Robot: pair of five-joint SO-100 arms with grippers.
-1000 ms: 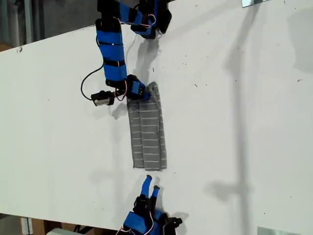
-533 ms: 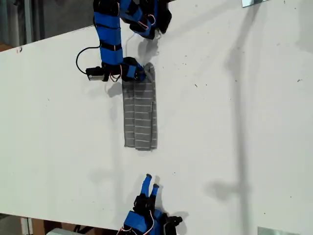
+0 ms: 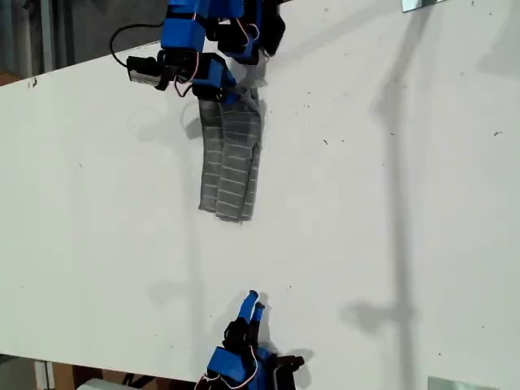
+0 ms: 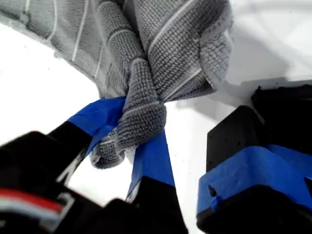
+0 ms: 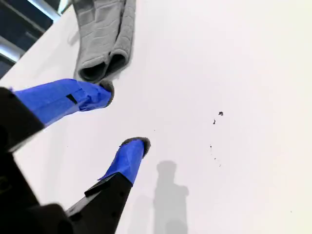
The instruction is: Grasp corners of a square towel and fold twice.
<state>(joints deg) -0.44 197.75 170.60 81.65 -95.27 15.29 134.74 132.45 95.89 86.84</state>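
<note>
Now my first gripper (image 3: 230,96) sits near the top of the exterior view, close beside the arm bases, with its jaws clamped on one bunched end of the towel (image 3: 229,161). In the first wrist view the blue-taped fingers (image 4: 151,158) pinch a thick wad of the towel (image 4: 141,68), so the cloth is squeezed tight between them and the hemmed edge flares out past the grip.

Compared with a second ago, that gripper has travelled up the exterior view and slightly toward its left, dragging the towel with it. The towel then lay as a flat, narrow folded strip near the middle of the white table (image 3: 390,244); half a second ago it had already slid upward. It now lies higher still, slanted, with its upper end lifted and gathered at the jaws and its lower end curled into two soft rolls. The gap between the towel's lower end and my second gripper has grown.

My second gripper (image 3: 252,302) stands at the bottom of the exterior view, well apart from the towel, and has barely shifted. Its fingers (image 5: 127,158) are spread apart and hold nothing; the second wrist view shows the towel's (image 5: 105,34) rolled end lying beyond them on the table (image 5: 234,73).
</note>
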